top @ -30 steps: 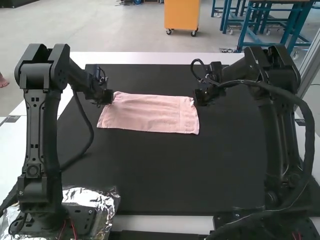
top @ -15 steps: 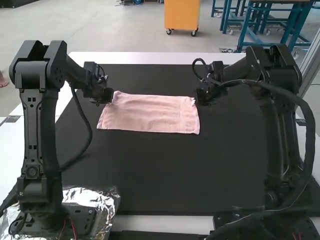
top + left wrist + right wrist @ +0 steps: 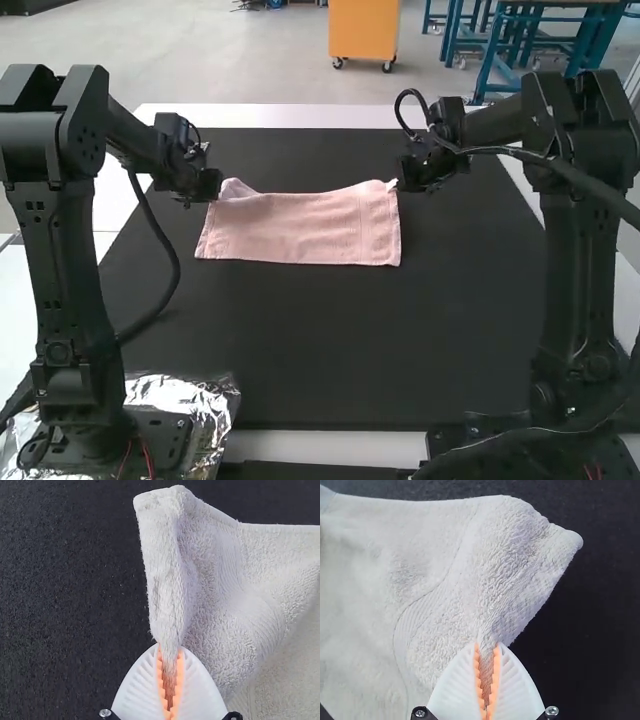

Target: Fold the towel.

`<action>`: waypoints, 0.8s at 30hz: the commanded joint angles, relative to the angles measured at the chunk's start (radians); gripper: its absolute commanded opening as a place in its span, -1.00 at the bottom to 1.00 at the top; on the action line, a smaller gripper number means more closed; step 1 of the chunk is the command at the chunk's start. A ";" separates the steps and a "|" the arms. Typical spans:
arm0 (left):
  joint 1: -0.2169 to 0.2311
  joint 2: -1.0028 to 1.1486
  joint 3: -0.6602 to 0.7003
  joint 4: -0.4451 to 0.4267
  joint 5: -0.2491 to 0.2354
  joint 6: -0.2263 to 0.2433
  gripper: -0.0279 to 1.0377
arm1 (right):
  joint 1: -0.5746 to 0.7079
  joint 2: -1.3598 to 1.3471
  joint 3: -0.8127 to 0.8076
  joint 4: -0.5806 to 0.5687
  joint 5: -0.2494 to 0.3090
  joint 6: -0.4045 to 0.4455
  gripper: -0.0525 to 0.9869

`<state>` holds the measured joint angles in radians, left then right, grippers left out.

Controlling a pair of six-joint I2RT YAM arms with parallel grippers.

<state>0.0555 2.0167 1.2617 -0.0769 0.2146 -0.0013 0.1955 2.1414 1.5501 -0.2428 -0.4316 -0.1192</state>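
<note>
A pale pink rectangular terry-cloth towel (image 3: 300,232) lies widthwise on a large black mat (image 3: 330,340) over a white table (image 3: 300,116). The high view gives its whole outline: the near edge is nearly straight, and the far edge dips between two raised ends. The wrist views add the pinched cloth, its looped texture and its smooth woven bands.

Around the base of the left arm (image 3: 62,260) is crumpled silver foil (image 3: 190,392), and a thick black cable (image 3: 168,305) bows from that arm over the mat. The right arm (image 3: 585,270) stands across from it, with a looped black cable (image 3: 401,104) near its wrist. Seen from above, dark gripper bodies partly cover the towel's far corners.

The left gripper (image 3: 208,188) is at the far left corner. In its wrist view, white ribbed fingers with orange pads (image 3: 161,680) are pinched together on a narrow ridge of cloth, and a loose flap extends past the tips. The right gripper (image 3: 408,182) is at the far right corner; its matching fingers also clamp a thin pleat, with the towel spreading out beyond them. I cannot tell how many layers either one holds.
</note>
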 commanded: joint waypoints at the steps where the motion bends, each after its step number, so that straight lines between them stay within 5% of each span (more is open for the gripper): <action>1: 0.024 -0.061 -0.035 0.014 0.022 0.003 -0.91 | -0.044 -0.061 -0.044 -0.001 -0.030 -0.007 -0.94; 11: 0.081 -0.142 -0.117 0.029 0.022 0.015 -0.91 | -0.076 -0.149 -0.186 -0.001 -0.055 -0.050 -0.94; 24: 0.087 -0.266 -0.306 0.052 0.032 0.021 -0.91 | -0.076 -0.285 -0.397 0.000 -0.075 -0.057 -0.94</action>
<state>0.1139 1.7874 0.9863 -0.0376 0.2665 0.0040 0.1429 1.9064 1.1919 -0.2447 -0.5137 -0.1585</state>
